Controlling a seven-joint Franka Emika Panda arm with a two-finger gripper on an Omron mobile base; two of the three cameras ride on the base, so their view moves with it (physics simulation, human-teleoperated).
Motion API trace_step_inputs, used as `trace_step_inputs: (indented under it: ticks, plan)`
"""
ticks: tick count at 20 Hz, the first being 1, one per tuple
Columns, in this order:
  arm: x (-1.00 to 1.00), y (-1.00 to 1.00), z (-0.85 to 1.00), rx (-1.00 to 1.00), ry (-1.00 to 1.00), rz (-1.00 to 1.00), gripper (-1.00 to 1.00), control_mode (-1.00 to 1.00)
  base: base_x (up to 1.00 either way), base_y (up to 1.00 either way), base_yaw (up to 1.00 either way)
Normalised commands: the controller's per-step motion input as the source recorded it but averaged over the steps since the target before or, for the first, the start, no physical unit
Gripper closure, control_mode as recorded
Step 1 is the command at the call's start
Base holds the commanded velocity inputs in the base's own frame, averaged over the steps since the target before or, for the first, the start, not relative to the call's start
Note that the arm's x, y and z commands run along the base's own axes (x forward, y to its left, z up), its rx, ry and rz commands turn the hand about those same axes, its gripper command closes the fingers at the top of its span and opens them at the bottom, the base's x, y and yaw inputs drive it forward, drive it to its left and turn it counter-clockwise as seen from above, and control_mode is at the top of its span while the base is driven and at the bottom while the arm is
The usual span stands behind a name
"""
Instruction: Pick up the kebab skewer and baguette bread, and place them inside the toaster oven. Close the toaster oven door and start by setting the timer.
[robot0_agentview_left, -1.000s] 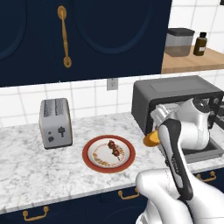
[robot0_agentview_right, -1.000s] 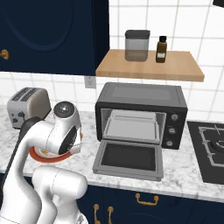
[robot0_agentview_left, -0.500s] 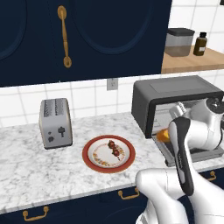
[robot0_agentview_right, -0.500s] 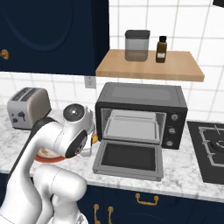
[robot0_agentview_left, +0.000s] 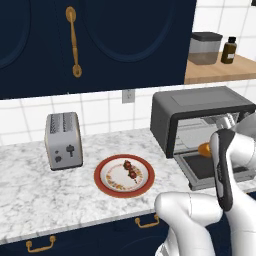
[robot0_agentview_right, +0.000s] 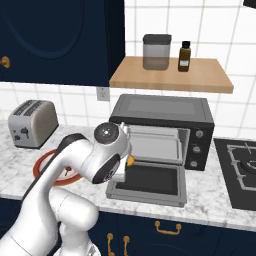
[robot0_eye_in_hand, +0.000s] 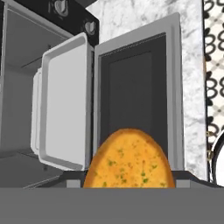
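My gripper (robot0_eye_in_hand: 129, 183) is shut on the golden-orange baguette bread (robot0_eye_in_hand: 129, 159), held over the left part of the lowered toaster oven door (robot0_eye_in_hand: 131, 96). The baguette (robot0_agentview_left: 204, 149) hangs in front of the dark grey toaster oven (robot0_agentview_left: 200, 105), half hidden by my arm. It peeks out beside the hand as an orange sliver (robot0_agentview_right: 130, 161). A silver tray (robot0_eye_in_hand: 65, 100) sticks out of the oven cavity above the door (robot0_agentview_right: 150, 182). The kebab skewer (robot0_agentview_left: 131, 170) lies on the red-rimmed plate (robot0_agentview_left: 107, 186), left of the oven. The oven's knobs (robot0_agentview_right: 199, 145) sit on its right side.
A silver two-slot toaster (robot0_agentview_left: 63, 140) stands left of the plate. A wooden shelf (robot0_agentview_right: 170, 75) above the oven carries a canister (robot0_agentview_right: 156, 51) and a brown bottle (robot0_agentview_right: 184, 56). A stove top (robot0_agentview_right: 245, 175) lies right of the oven. Dark blue cabinets (robot0_agentview_left: 100, 40) hang overhead.
The arm has swung right with the baguette, from beside the plate's right edge to over the open oven door. The skewer and plate have not moved.
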Motion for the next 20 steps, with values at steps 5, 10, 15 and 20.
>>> trace_step_inputs:
  ticks: [5,10,15,20]
  plan:
    - [-0.17,-0.22,0.06,0.01,-0.02,0.02,1.00,-1.00,0.00,0.00,0.00]
    - [0.24,-0.21,0.00,0.01,-0.06,0.00,1.00,-1.00,0.00,0.00,0.00]
    - [0.37,-0.34,0.02,0.02,-0.01,0.00,1.00,-1.00,0.00,0.00,0.00]
    - [0.25,-0.15,0.05,0.01,0.00,0.05,1.00,-1.00,0.00,0.00,0.00]
